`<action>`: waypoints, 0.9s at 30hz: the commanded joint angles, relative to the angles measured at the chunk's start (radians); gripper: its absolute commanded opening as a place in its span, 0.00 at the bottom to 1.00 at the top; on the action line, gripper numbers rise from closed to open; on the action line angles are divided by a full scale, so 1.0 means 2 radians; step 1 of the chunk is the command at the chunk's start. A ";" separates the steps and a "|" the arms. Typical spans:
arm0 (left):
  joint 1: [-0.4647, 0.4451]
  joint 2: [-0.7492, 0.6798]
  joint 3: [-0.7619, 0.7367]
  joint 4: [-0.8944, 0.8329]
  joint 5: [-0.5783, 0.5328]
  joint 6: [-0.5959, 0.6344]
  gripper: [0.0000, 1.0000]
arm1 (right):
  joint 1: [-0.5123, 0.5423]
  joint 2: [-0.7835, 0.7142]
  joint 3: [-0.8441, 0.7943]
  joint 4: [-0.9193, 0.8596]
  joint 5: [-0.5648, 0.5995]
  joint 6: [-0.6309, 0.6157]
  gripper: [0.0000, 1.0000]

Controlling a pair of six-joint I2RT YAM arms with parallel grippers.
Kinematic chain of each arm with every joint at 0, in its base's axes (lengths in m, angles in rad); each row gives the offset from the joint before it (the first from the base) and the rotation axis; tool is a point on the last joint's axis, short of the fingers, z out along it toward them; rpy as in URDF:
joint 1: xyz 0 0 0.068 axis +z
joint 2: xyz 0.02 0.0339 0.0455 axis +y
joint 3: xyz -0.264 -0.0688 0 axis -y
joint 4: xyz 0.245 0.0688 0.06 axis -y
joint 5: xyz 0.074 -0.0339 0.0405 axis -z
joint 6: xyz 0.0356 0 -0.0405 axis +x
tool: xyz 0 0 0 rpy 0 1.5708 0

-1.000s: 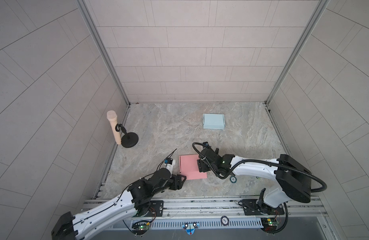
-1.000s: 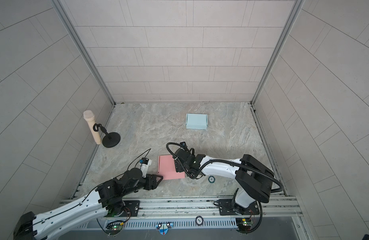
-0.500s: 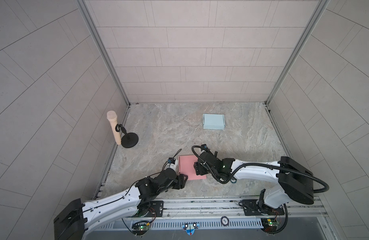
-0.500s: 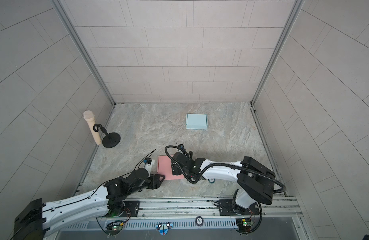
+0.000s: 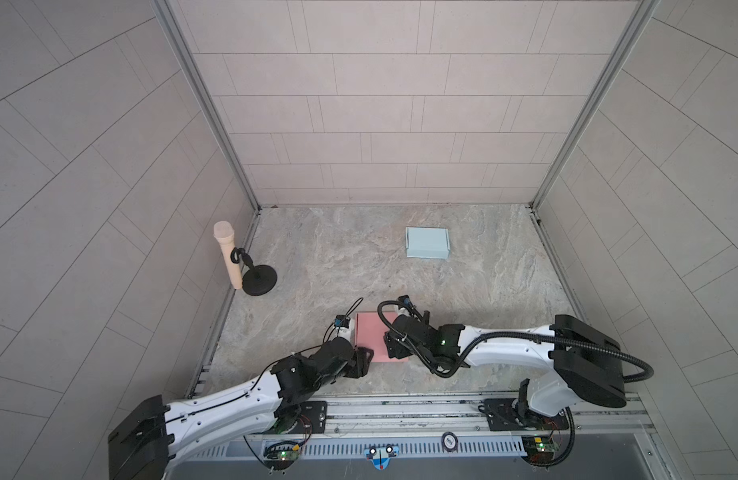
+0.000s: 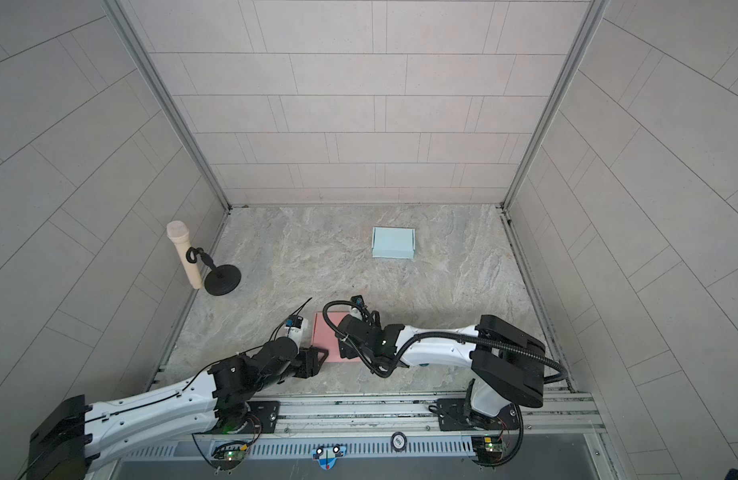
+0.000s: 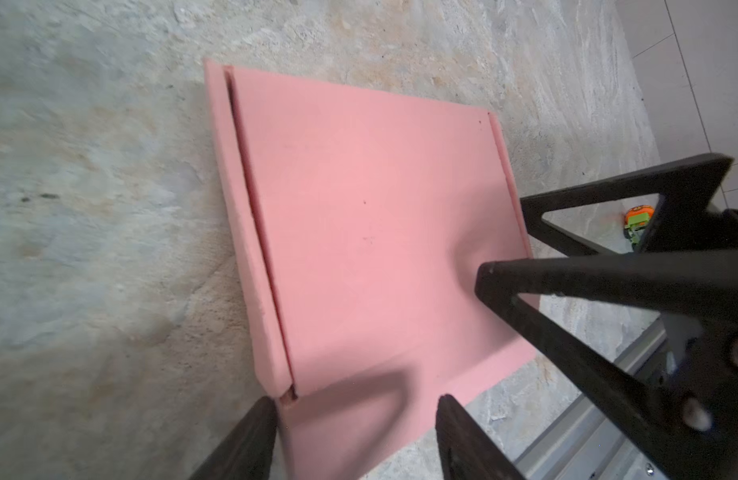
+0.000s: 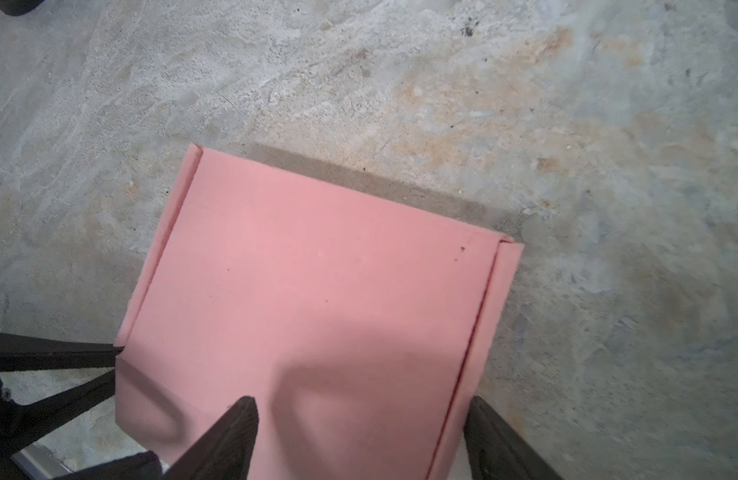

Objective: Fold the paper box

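Observation:
The pink paper box [image 5: 369, 336] [image 6: 323, 332] lies flat and closed near the table's front edge in both top views. My left gripper [image 5: 365, 362] [image 6: 318, 358] is at the box's front left corner. In the left wrist view it [image 7: 355, 415] is open, with that corner of the box [image 7: 359, 216] between the two fingertips. My right gripper [image 5: 394, 350] [image 6: 345, 350] reaches over the box's right part. In the right wrist view it [image 8: 361, 415] is open; one finger rests over the lid [image 8: 317, 291] and the other stands outside the side flap.
A pale blue folded box [image 5: 426, 242] [image 6: 393, 243] sits farther back. A microphone on a black stand [image 5: 259, 280] [image 6: 222, 280] stands at the left wall. A small orange and green object [image 7: 637, 220] lies right of the pink box. The metal rail [image 5: 400, 409] runs along the front.
My left gripper has moved up to the box's front left corner and its jaws have narrowed. The right gripper has slid leftward over the box.

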 commanded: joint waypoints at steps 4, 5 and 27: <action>-0.003 0.011 -0.017 0.033 -0.023 0.005 0.53 | 0.007 0.010 0.000 0.004 0.000 0.011 0.79; -0.003 0.013 -0.022 0.046 -0.022 0.007 0.51 | 0.007 0.012 0.000 0.004 0.000 0.011 0.79; 0.006 0.025 -0.022 0.040 -0.052 0.036 0.46 | 0.000 -0.010 0.048 -0.105 0.054 -0.033 0.81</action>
